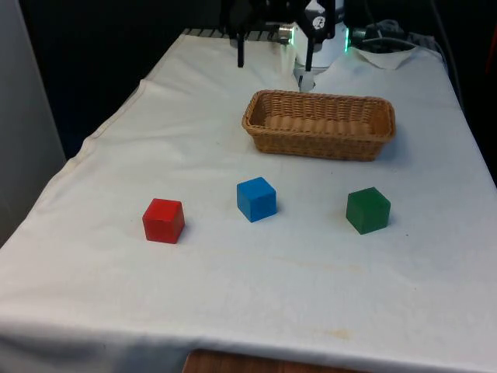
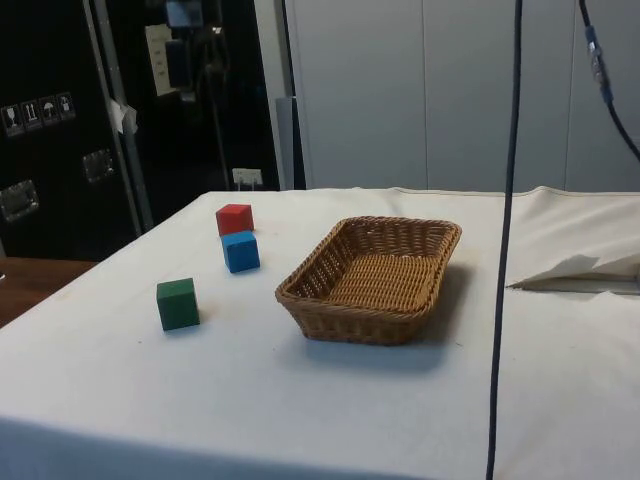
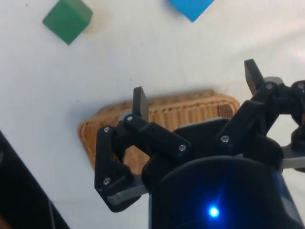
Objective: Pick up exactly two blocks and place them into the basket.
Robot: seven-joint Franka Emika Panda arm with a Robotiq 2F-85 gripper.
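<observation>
claw (image 3: 196,82) spread wide, empty | above basket (image 3: 190,107) | three blocks on cloth

White cloth (image 1: 256,287) covering the table, lightly creased. Wooden table edge (image 1: 233,362) exposed beneath its near hem. Dark cabinets (image 2: 120,110) behind. Black cable (image 2: 505,240) hanging vertically in side view.

Three blocks, one red (image 1: 164,220), one blue (image 1: 256,199), one green (image 1: 367,210), and one wicker basket (image 1: 319,123).
</observation>
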